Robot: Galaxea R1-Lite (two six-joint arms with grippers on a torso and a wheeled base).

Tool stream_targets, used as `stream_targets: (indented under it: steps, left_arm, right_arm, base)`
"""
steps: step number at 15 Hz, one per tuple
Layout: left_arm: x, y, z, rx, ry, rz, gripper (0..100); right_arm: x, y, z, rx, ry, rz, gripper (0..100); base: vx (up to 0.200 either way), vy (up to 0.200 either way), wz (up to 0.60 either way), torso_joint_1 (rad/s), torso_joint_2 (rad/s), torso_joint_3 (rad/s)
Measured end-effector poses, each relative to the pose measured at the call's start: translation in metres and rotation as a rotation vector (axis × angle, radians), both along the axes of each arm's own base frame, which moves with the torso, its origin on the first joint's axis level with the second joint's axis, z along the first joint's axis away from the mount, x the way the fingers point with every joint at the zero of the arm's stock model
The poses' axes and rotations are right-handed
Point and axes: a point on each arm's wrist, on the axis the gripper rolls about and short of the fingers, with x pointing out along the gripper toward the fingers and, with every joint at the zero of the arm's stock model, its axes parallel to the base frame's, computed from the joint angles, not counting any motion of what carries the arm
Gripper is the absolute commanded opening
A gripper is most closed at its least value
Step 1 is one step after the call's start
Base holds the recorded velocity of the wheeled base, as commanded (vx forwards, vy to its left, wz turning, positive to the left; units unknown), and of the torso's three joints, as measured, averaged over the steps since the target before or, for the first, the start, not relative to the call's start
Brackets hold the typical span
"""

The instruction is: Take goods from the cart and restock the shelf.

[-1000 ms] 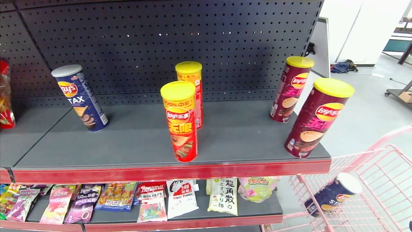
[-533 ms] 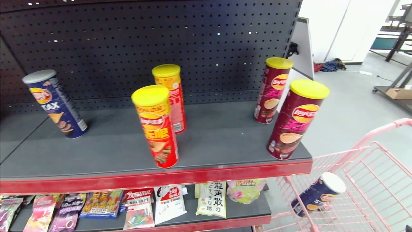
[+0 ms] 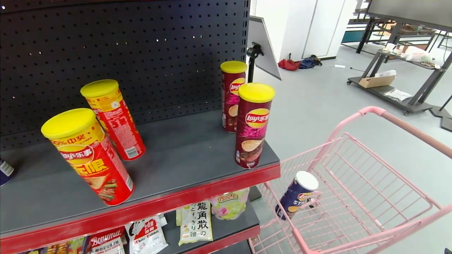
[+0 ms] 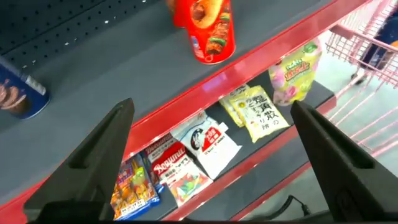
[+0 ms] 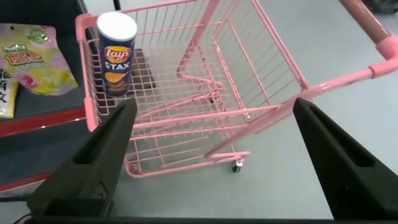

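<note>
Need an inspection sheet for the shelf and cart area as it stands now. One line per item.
Surface: grey top shelf, bare space between the cans.
Job's things: blue can in the pink cart, at the corner by the shelf; red cans and maroon cans standing on the shelf; second blue can further left.
Clutter: snack bags on the lower shelf.
Grippers: left gripper open, facing the shelf front; right gripper open above the cart; both empty.
Cables: black cable low by the shelf.
Surroundings: wheeled rack with cardboard box; cloth bundle on the floor.
</note>
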Motion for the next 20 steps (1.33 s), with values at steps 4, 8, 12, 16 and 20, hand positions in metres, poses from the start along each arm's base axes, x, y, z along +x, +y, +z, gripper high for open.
stream_targets:
  steps: [4,8,12,16,20]
  left_arm:
    - [-0.002,0.0,-0.007,-0.007,-0.011,-0.032,100]
    - [0.0,-0.001,-0.015,-0.025,0.008,-0.088,100]
    - [0.005,-0.002,-0.02,-0.042,-0.004,-0.084,100]
    - [0.006,-0.002,-0.023,-0.042,0.003,-0.08,100]
    - [0.015,-0.003,-0.032,-0.046,-0.038,-0.064,100]
  right_arm:
    - [-0.002,0.0,-0.004,-0.001,-0.005,-0.006,100]
    - [-0.008,-0.002,-0.018,-0.003,-0.009,-0.011,100]
    - [-0.012,-0.002,-0.027,-0.001,-0.025,-0.01,100]
    - [-0.014,-0.002,-0.035,0.005,-0.019,-0.006,100]
    - [-0.002,0.0,-0.014,0.106,-0.09,0.043,100]
  base:
    - [0.0,0.0,0.0,-0.042,0.11,0.068]
    - [0.0,0.0,0.0,-0.141,0.36,0.207]
    - [0.0,0.0,0.0,-0.144,0.38,0.237]
    - [0.0,0.0,0.0,-0.142,0.41,0.255]
    - [0.0,0.0,0.0,-0.016,0.05,0.035]
